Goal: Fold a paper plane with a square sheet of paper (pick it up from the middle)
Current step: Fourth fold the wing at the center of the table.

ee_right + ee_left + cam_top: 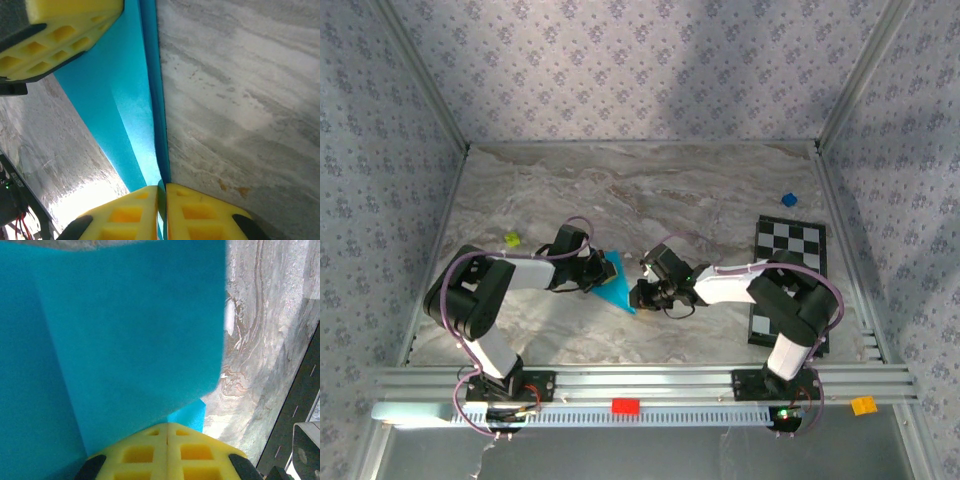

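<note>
Right gripper (161, 192): yellow fingers (200, 210) slightly open around the blue sheet (125, 115). A thin strip of blue runs down the seam between them, so it's placed around the sheet's narrow end.

Left gripper (167, 426): fingers (135, 452) pressed together with no gap at the seam. The sheet (130, 340) rises straight off their tips, with a bit of blue behind the right fingertip. Can't tell if an edge is actually nipped or the tips are just against it.

In the right wrist view the left gripper (65, 30) sits on the far end of the sheet, which is creased lengthwise into a narrow V.

From the top camera the sheet (618, 288) looks triangular and sits near the table's middle, between the left gripper (598, 270) and the right gripper (642, 295). Its point is toward the right gripper.

Count:
- blue sheets: 1
- grippers: 2
- checkered board (790, 285): 1, by the table's right edge, partly under the right arm
- small dark blue cube (788, 199): 1, just beyond the board, apart from it
- small yellow-green piece (512, 239): 1, just beyond the left arm, too small to identify
- red block (625, 405): 1, on the front rail, centre
- orange block (863, 404): 1, at the rail's right end

The marbled table (670, 190) lies under all of it.
</note>
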`<action>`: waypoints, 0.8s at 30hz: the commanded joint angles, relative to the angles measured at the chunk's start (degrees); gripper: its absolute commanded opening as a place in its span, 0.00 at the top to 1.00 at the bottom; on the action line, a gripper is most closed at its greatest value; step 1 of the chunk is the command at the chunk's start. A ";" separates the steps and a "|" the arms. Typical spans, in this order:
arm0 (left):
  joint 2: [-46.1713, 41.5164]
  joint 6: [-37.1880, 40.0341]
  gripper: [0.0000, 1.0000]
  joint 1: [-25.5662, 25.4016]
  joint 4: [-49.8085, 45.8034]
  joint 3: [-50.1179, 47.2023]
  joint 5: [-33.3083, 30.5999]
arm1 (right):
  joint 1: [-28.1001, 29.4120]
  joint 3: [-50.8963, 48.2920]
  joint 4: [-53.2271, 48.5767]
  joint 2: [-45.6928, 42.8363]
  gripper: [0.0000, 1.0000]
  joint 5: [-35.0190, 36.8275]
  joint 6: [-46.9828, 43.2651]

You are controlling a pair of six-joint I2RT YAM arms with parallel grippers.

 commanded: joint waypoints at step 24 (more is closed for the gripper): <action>1.18 1.01 1.00 0.42 -3.29 -0.63 -2.36 | 0.49 -1.08 -5.84 -1.16 0.89 -2.50 -1.74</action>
